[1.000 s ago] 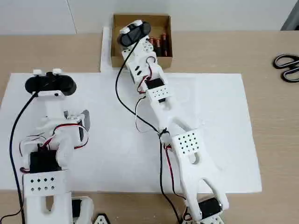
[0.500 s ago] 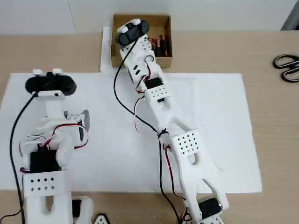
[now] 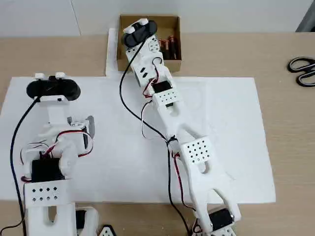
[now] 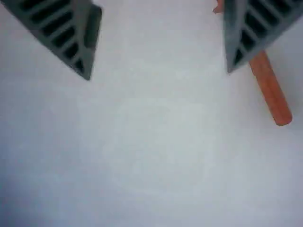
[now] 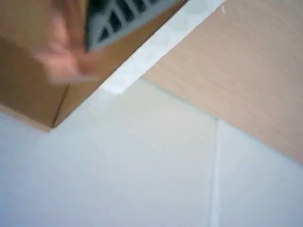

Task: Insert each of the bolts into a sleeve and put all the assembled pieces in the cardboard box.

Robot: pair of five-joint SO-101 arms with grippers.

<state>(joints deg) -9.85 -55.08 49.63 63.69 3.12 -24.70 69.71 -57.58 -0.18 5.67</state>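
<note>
The left gripper (image 4: 158, 73) is wide open and empty; the right gripper (image 5: 90, 45), whose grip I cannot tell, should dip low into the cardboard box (image 3: 178, 39) before dropping any piece.

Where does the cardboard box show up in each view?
High view: cardboard box at top centre, under the right arm.
Left wrist view: white paper and an orange piece instead.
Right wrist view: its brown corner, close up, meeting the paper.
Shared landmark: the white paper.
</note>
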